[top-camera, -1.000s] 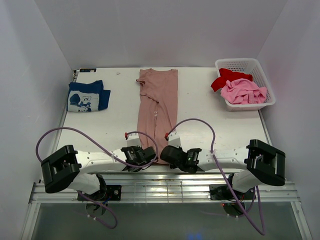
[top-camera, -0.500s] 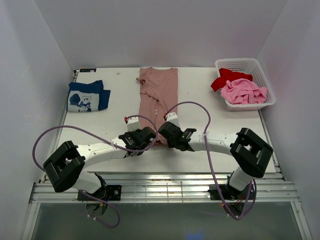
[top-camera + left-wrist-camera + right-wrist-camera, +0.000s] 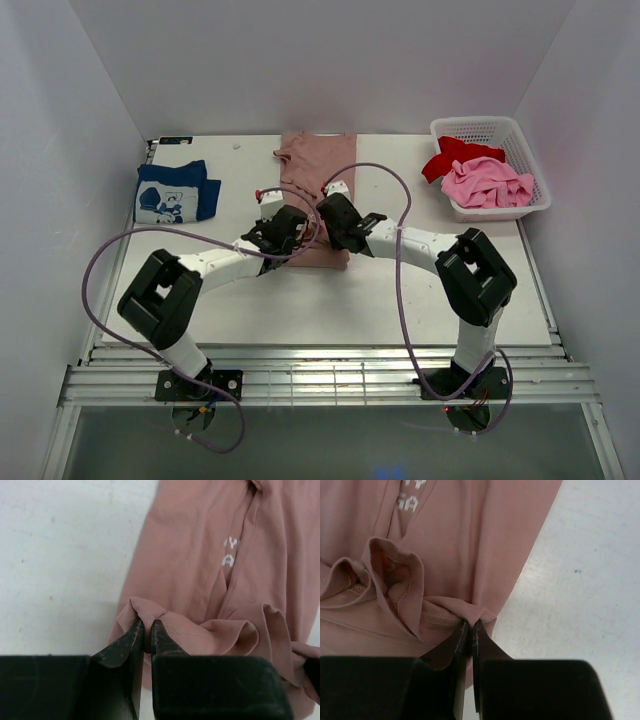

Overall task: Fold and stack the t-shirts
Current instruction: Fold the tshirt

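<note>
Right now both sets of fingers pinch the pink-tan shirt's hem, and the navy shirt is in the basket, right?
No: the top view shows the navy shirt on the table at far left, outside the basket. The left fingers and right fingers do pinch the hem of the pink-tan shirt.

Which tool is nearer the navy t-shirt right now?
Left. The left tool grips the pink-tan t-shirt by its hem, to the right of the navy t-shirt; the right tool grips that hem farther right.

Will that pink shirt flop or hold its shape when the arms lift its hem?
Probably floppy: the pink shirt bunches in soft folds between the left gripper and right gripper. Likely light: two small corner pinches hold it.
</note>
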`<state>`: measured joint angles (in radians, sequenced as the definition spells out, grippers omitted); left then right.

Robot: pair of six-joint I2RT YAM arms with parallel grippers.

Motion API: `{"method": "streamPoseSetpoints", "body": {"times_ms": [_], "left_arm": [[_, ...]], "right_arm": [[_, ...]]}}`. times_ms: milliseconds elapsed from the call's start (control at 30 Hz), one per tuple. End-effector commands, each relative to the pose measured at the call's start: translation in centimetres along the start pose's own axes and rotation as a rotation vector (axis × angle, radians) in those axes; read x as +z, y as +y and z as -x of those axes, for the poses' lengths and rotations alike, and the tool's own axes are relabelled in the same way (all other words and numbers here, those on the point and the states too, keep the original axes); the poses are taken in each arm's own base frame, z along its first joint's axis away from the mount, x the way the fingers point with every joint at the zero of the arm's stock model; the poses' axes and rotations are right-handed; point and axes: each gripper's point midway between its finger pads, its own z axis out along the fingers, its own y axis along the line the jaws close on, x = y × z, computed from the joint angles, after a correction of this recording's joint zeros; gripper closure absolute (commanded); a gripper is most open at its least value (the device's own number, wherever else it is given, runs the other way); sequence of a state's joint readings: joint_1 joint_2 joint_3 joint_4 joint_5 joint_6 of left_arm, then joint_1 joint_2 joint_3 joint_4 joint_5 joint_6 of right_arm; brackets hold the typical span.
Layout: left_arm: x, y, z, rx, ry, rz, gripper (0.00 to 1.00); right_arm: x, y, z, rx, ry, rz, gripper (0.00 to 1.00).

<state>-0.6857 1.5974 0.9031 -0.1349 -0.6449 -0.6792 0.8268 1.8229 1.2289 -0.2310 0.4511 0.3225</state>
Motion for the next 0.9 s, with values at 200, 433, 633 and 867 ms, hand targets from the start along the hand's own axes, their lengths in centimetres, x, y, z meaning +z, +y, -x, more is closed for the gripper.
{"method": "streamPoseSetpoints", "body": {"times_ms": [200, 433, 633, 867], "left_arm": [[7.3, -2.3, 3.9, 0.021, -0.030, -0.049, 1.00], [8.7, -3.1, 8.2, -0.008, -0.084, -0.073, 1.00], [10.2, -4.0, 10.4, -0.021, -0.103, -0.085, 1.00], [13.2, -4.6, 9.9, 0.001, -0.073, -0.095, 1.00]], "right_arm": [[4.7, -2.4, 6.5, -0.029, -0.040, 0.002, 0.92], [6.3, -3.9, 9.2, -0.016, -0.059, 0.000, 0.92], [7.6, -5.4, 10.5, -0.005, -0.058, -0.005, 0.92], [10.1, -6.4, 12.1, -0.005, -0.067, -0.002, 0.92]]}}
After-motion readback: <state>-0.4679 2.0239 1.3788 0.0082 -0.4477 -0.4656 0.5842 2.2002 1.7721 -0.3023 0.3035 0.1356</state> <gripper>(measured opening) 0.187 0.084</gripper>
